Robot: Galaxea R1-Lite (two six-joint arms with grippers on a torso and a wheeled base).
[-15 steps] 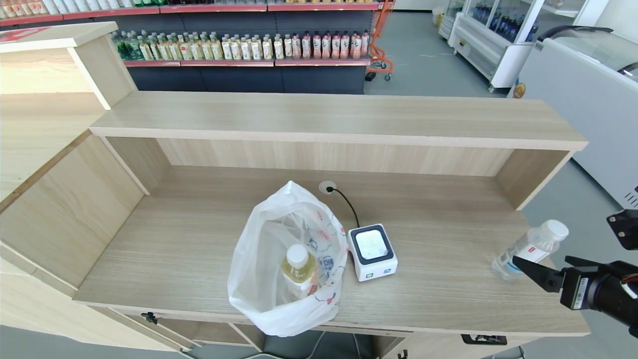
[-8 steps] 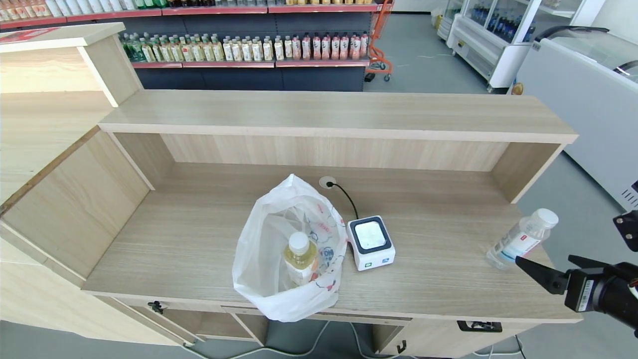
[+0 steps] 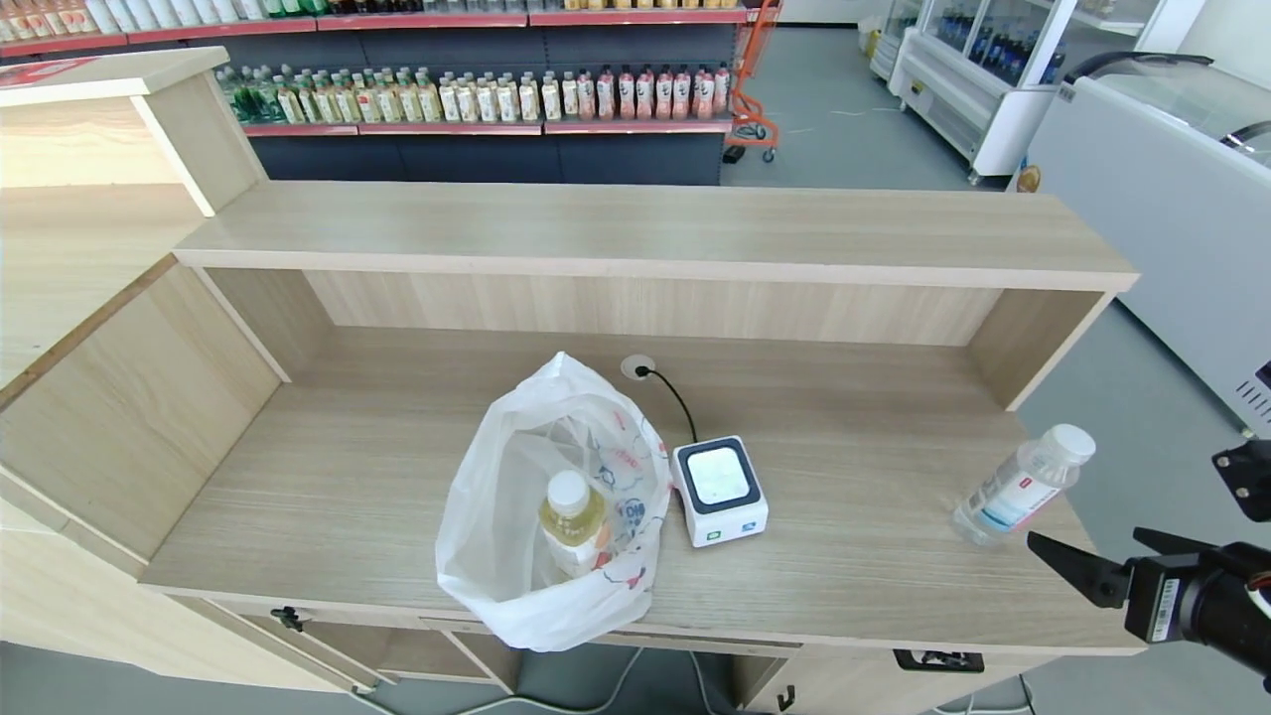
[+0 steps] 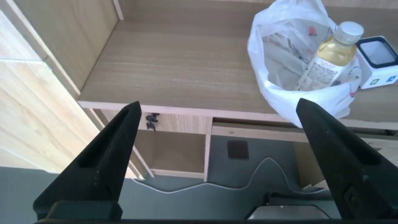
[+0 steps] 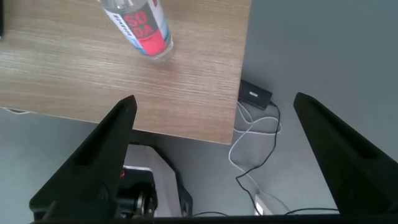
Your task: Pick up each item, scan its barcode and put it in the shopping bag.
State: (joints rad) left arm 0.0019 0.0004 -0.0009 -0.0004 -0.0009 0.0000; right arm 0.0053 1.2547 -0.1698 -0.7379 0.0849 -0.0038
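Right arm hangs low off the table's right end, its jaws spread wide, empty, near the water bottle there. Left jaws likewise spread, empty, facing the bag.

The shop is lit brightly and evenly from above. Only soft, short shadows are cast, faintly beside the scanner and under the water bottle. The recess beneath the counter top shelf is left a shade darker. White glare is caught on the scanner's window, and pale reflections are picked up on the freezer lid. The shopping bag is lit through. Straight counter edges are bowed toward the head view's borders.
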